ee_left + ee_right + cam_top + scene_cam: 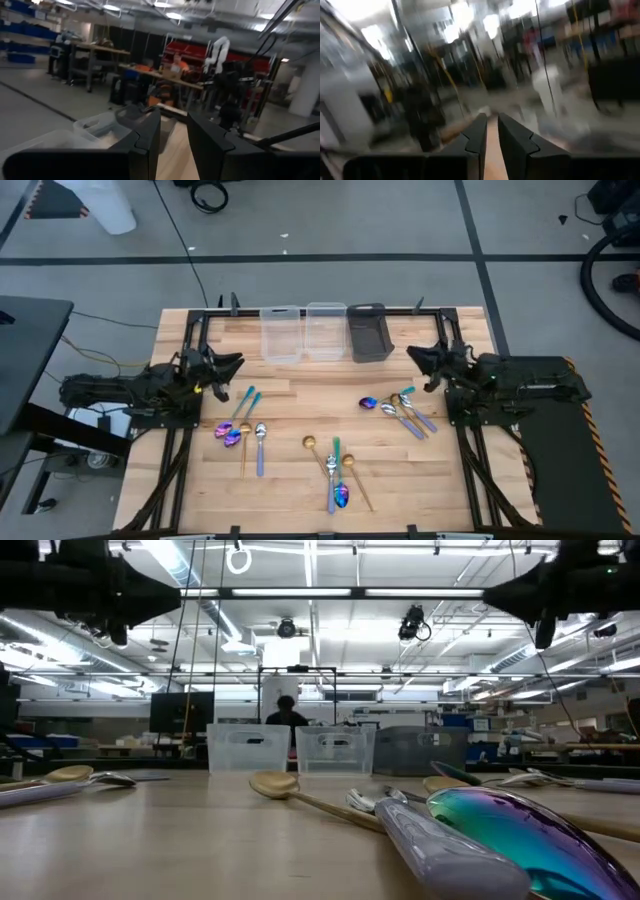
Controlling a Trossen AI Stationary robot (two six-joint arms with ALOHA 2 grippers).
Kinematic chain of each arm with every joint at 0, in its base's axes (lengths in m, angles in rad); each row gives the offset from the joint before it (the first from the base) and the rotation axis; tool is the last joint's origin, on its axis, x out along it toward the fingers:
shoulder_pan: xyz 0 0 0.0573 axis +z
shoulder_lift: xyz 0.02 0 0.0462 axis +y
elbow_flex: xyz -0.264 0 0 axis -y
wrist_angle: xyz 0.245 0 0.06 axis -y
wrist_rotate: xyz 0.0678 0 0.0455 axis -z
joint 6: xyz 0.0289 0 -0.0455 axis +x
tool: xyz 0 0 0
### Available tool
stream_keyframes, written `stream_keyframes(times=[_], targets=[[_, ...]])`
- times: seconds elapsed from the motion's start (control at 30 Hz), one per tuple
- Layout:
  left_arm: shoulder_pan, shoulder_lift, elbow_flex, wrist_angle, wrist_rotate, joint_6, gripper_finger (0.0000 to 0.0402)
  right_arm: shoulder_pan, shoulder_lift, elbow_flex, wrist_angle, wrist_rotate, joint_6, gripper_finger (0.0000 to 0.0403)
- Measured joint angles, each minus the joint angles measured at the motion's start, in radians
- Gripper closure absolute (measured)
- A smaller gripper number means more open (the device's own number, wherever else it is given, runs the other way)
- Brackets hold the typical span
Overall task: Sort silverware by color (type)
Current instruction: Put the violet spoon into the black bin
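High view first, sweeping from nine o'clock: the left gripper (232, 367) sits raised at the table's (290, 505) left edge, nothing in it. Its wrist view shows the dark fingers (147, 137) a narrow gap apart. Just past it, two teal-handled pieces (246, 401) lie slanted, and below them a cluster (240, 438) of iridescent spoons, a gold one and a silver one, bowls touching.

Up at twelve o'clock, three bins stand side by side at the far edge: clear bin (281, 333), second clear bin (326, 331), grey bin (368, 332). From above, all three look bare inside. So by my read, nothing is sorted yet and the whole job is ahead.

Down at six o'clock, a mixed pile (335, 470): gold, silver, teal and iridescent pieces crossing each other. Slim, glossy metal, rounded bowls, thin handles; they look slippery and lie flat on pale wood planks.

Over toward three o'clock, another mixed cluster (400, 412), iridescent and silver overlapping with a teal handle.

At three o'clock the right gripper (418, 356) hovers at the right edge, carrying nothing, its fingers (475, 137) nearly closed with a slim gap between.
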State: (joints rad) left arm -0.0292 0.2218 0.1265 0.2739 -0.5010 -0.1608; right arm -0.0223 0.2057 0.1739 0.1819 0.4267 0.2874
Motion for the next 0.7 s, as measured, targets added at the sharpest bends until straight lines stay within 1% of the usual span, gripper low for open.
stream_keyframes(times=[0.13, 0.27, 0.4, 0.47, 0.57, 0.7], targets=[[0.0, 0.098, 0.031, 0.003, -0.003, 0.012, 0.0299, 0.0, 0.176, 0.118, -0.201, -0.002, 0.073, 0.0344], [0.0, 0.159, 0.043, 0.004, -0.003, 0.01, 0.0299, -0.001, 0.346, 0.179, -0.295, -0.01, 0.11, 0.0344], [0.0, 0.189, 0.055, 0.0, -0.003, -0.026, 0.0299, 0.0, 0.495, 0.25, -0.379, -0.096, 0.115, 0.0344], [0.0, 0.196, 0.07, -0.029, 0.005, -0.045, 0.0299, 0.0, 0.562, 0.296, -0.437, -0.136, 0.137, 0.0344], [0.0, 0.204, 0.09, -0.07, 0.008, -0.062, 0.0299, 0.0, 0.657, 0.38, -0.571, -0.166, 0.177, 0.0344], [0.0, 0.204, 0.091, -0.075, 0.008, -0.065, 0.0299, 0.001, 0.776, 0.463, -0.77, -0.194, 0.264, 0.0344]])
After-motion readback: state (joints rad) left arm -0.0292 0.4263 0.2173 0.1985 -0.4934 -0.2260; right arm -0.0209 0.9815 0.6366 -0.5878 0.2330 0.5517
